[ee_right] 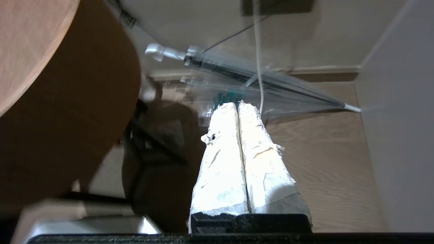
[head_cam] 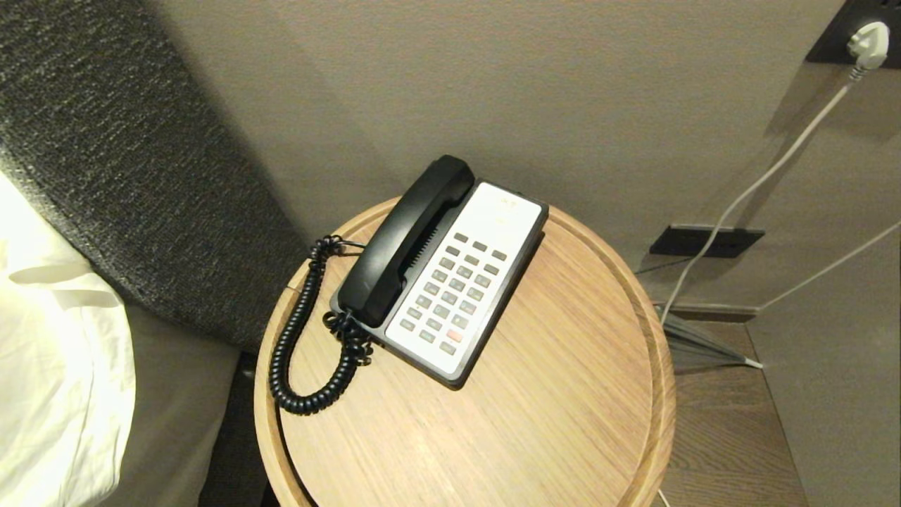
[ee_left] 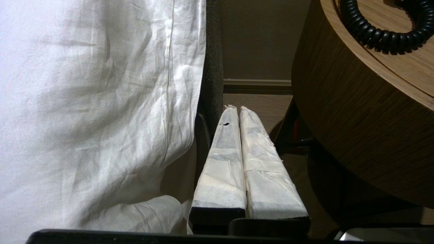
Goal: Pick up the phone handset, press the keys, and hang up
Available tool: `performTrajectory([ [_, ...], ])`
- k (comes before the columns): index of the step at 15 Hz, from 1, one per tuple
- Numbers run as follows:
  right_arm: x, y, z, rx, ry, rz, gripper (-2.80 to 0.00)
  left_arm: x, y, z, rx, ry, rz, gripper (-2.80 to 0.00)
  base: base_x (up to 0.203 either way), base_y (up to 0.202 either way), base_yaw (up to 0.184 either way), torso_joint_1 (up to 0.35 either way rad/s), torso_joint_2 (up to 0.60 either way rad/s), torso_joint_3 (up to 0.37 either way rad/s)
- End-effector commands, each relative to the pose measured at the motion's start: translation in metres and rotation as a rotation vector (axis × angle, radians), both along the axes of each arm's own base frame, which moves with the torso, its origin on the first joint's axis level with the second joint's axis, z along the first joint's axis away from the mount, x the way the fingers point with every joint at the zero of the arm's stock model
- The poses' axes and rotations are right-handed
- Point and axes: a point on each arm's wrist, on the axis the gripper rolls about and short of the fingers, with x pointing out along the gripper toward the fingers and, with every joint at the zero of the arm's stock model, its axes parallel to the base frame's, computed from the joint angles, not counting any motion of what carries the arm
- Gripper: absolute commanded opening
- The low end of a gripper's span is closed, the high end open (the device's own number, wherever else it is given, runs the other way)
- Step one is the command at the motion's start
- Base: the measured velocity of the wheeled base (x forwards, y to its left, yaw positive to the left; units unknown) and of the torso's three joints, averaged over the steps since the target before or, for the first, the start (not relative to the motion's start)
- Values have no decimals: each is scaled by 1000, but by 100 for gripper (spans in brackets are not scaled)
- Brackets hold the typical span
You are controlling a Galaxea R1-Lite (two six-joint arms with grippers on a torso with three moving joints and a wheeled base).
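The black phone handset [head_cam: 407, 239] lies in its cradle on the left side of the phone base [head_cam: 464, 282], whose white face carries the grey keys [head_cam: 454, 290]. Its black coiled cord [head_cam: 303, 338] loops over the round wooden table [head_cam: 563, 394]; a stretch of the coiled cord [ee_left: 379, 32] also shows in the left wrist view. Neither gripper is in the head view. My left gripper [ee_left: 238, 109] hangs shut and empty between the bed sheet and the table's side. My right gripper [ee_right: 237, 105] is shut and empty, low beside the table over the floor.
White bedding [head_cam: 49, 366] and a dark headboard [head_cam: 127, 162] stand left of the table. A clear folded umbrella [ee_right: 257, 81] lies on the wooden floor to the right. A white cable [head_cam: 760, 183] runs from a wall plug [head_cam: 867, 41].
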Motion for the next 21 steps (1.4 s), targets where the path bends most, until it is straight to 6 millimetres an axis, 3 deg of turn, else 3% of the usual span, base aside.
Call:
performTrajectory([
  [1,-2,-1,-6,54,4,-30,-280,3,0,-11,1,41,0,-280,0,0,0,0,0,0],
  [7,-2,0,-11,-115,-1,-5,-280,3,0,-11,1,41,0,-280,0,0,0,0,0,0],
  [21,-2,0,-11,-68,-7,-12,-280,3,0,-11,-10,44,1,-280,0,0,0,0,0,0],
])
